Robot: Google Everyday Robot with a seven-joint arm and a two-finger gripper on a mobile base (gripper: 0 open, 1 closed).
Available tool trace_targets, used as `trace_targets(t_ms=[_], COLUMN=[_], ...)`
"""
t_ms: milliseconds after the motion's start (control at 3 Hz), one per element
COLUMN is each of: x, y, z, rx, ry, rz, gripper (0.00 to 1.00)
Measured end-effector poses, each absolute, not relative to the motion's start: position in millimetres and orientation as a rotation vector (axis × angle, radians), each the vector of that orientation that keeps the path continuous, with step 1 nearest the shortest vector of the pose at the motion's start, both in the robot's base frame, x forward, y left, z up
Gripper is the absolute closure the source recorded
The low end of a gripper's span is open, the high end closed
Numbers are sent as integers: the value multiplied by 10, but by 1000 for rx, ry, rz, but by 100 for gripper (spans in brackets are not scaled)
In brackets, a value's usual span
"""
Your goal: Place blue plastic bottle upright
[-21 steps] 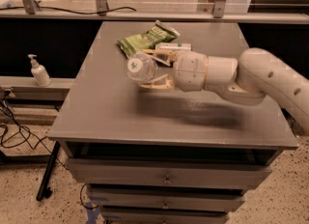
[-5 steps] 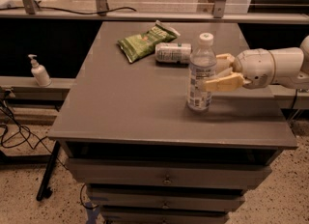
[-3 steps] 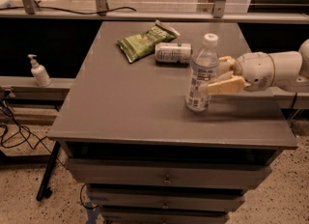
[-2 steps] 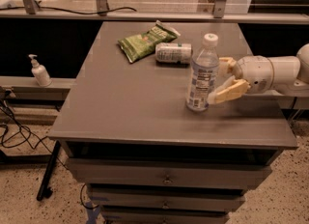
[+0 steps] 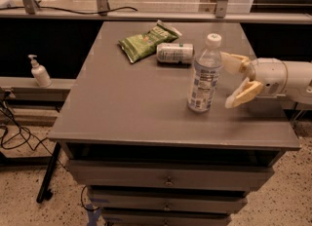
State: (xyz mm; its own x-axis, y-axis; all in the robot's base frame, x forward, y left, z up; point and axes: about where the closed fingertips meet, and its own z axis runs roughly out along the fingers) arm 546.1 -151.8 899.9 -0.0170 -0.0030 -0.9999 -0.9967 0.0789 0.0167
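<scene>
The blue plastic bottle (image 5: 205,73) stands upright on the grey table top (image 5: 136,103), right of the middle, white cap up, pale label facing me. My gripper (image 5: 230,80) is just to its right, open, its pale fingers (image 5: 242,95) spread and clear of the bottle. The white arm reaches in from the right edge.
A silver-and-green can (image 5: 175,53) lies on its side behind the bottle. A green snack bag (image 5: 146,40) lies at the back left of it. A small white pump bottle (image 5: 39,71) stands on a ledge to the left. Drawers sit below the table top.
My gripper held the bottle upright on the table, then opened and drew back to the right. The bottle stays standing by itself.
</scene>
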Motion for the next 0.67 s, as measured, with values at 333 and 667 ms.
trace_targets(t_ms=[333,667], x=[5426,5268], y=[-1928,-2532], z=[9288,9704], rx=[-1044,-945], ry=[1229,1198], rz=[1024,829], gripper=[0,0])
